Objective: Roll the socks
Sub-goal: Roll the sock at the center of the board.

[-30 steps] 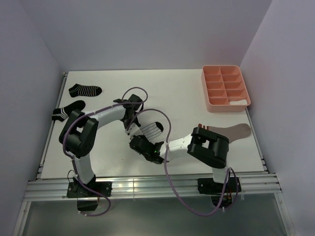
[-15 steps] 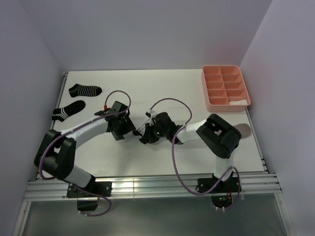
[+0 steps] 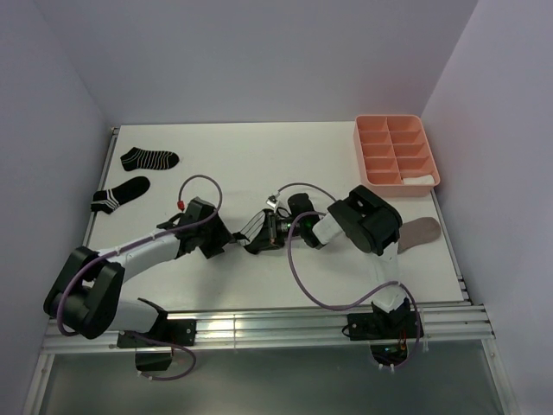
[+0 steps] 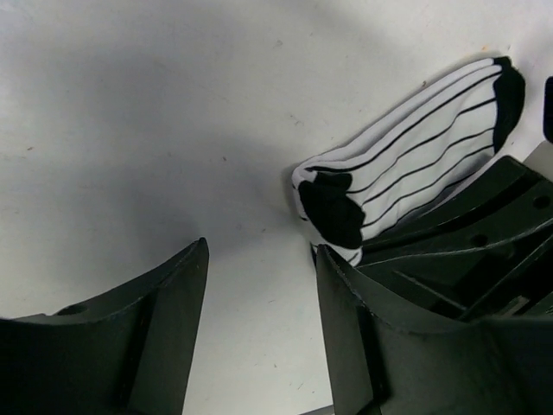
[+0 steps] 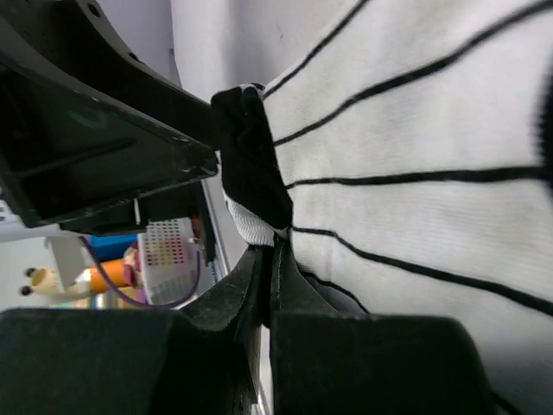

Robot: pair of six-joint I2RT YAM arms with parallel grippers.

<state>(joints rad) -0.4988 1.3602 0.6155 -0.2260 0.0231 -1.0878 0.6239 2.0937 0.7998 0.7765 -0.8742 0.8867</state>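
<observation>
The white thin-striped sock (image 3: 258, 225) with black heel and toe lies partly rolled at the table's middle. My right gripper (image 3: 264, 235) is shut on its edge; in the right wrist view the closed fingertips (image 5: 270, 252) pinch the fabric (image 5: 415, 164) beside the black patch. My left gripper (image 3: 221, 244) sits just left of it, open, with bare table between its fingers (image 4: 168, 320) and the sock (image 4: 406, 160) ahead to the right. Two black white-striped socks (image 3: 149, 158) (image 3: 119, 194) lie at the far left. A taupe sock (image 3: 422, 232) lies at the right, partly behind the right arm.
A pink compartment tray (image 3: 396, 130) stands at the back right with a white sock (image 3: 421, 181) in its near right compartment. The table's raised rail runs along the near edge, and grey walls close in the left, back and right sides.
My left gripper opened, let go of the striped sock and drew back to the left and nearer. My right gripper stayed nearly in place at the sock, still shut on it.
</observation>
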